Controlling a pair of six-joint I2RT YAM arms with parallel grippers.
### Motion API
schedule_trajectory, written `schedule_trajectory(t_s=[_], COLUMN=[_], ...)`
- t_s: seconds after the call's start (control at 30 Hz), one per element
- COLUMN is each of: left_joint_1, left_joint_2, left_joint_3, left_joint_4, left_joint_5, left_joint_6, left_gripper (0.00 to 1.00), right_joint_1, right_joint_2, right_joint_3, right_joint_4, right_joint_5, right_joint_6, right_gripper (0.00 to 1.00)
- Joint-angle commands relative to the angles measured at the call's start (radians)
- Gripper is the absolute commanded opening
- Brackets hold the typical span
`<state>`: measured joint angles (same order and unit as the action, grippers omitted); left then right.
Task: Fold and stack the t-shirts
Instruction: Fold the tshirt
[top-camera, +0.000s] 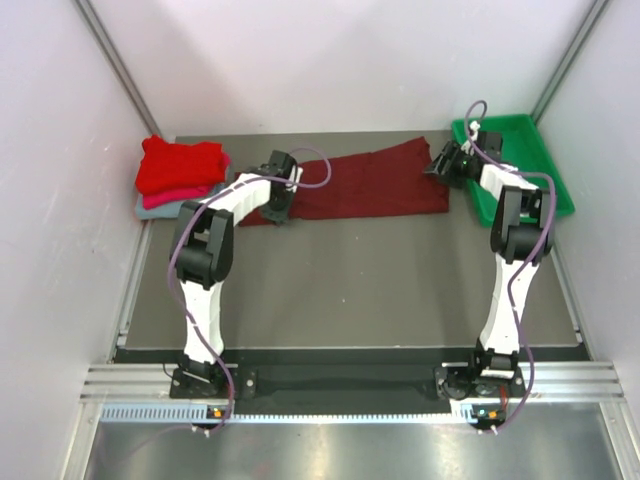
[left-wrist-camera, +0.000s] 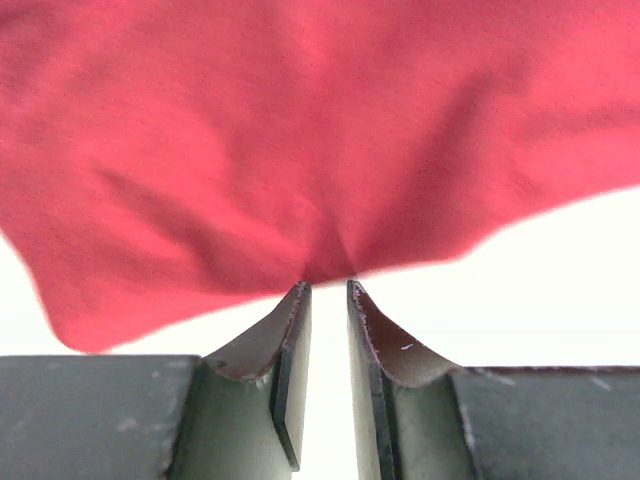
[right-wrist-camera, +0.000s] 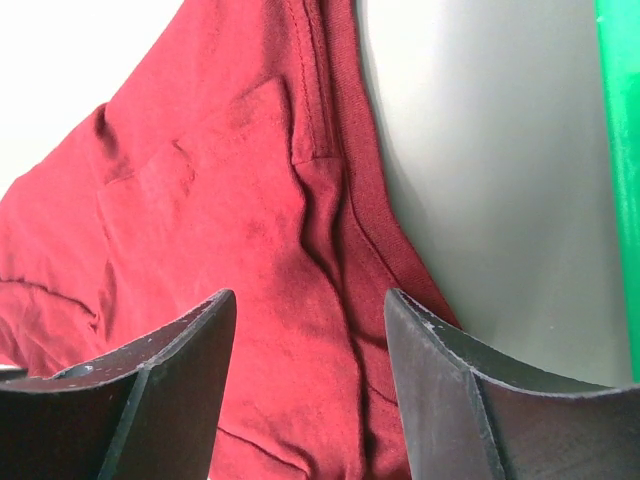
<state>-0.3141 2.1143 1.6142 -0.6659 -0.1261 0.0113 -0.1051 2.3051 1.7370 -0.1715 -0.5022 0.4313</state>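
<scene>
The dark maroon t-shirt (top-camera: 370, 185) lies stretched out as a long band across the back of the table. My left gripper (top-camera: 280, 205) is at its left end. In the left wrist view the fingers are nearly together (left-wrist-camera: 328, 288) and have the edge of the maroon cloth (left-wrist-camera: 300, 150) at their tips. My right gripper (top-camera: 440, 165) is at the shirt's right end. In the right wrist view it stands open (right-wrist-camera: 310, 300) over the maroon cloth (right-wrist-camera: 230, 200), near a hem, with nothing between the fingers. A folded bright red shirt (top-camera: 180, 165) tops a pink one (top-camera: 175, 197) and a grey-blue one (top-camera: 150, 208) at the back left.
A green plastic tray (top-camera: 545, 160) stands at the back right, just right of my right gripper; its rim also shows in the right wrist view (right-wrist-camera: 620, 150). White walls close in the sides and back. The grey table (top-camera: 350, 290) spreads in front of the shirt.
</scene>
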Motion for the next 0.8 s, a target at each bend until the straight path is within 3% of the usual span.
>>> schedule_trajectory(t_s=[0.0, 0.33, 0.4, 0.6, 0.77], left_joint_1=[-0.008, 0.092, 0.147, 0.259, 0.279], left_joint_2=[-0.106, -0.177, -0.134, 0.015, 0.093], left_joint_3=[0.022, 0.055, 0.091, 0.265, 0.314], left_joint_4=[-0.069, -0.026, -0.027, -0.098, -0.098], left_joint_5=[-0.042, -0.076, -0.047, 0.256, 0.27], left_joint_6=[0.038, 0.076, 0.058, 0.009, 0.009], left_gripper=[0.26, 0.26, 0.26, 0.37, 0.4], right_joint_1=[-0.008, -0.013, -0.008, 0.001, 0.015], right_joint_2=[-0.051, -0.288, -0.314, -0.312, -0.305], right_joint_3=[0.039, -0.109, -0.145, -0.197, -0.22], right_joint_4=[0.001, -0.019, -0.028, -0.051, -0.086], right_joint_5=[0.019, 0.034, 0.037, 0.073, 0.1], right_joint_6=[-0.042, -0.075, -0.08, -0.092, -0.143], right_gripper=[0.62, 0.62, 0.62, 0.62, 0.61])
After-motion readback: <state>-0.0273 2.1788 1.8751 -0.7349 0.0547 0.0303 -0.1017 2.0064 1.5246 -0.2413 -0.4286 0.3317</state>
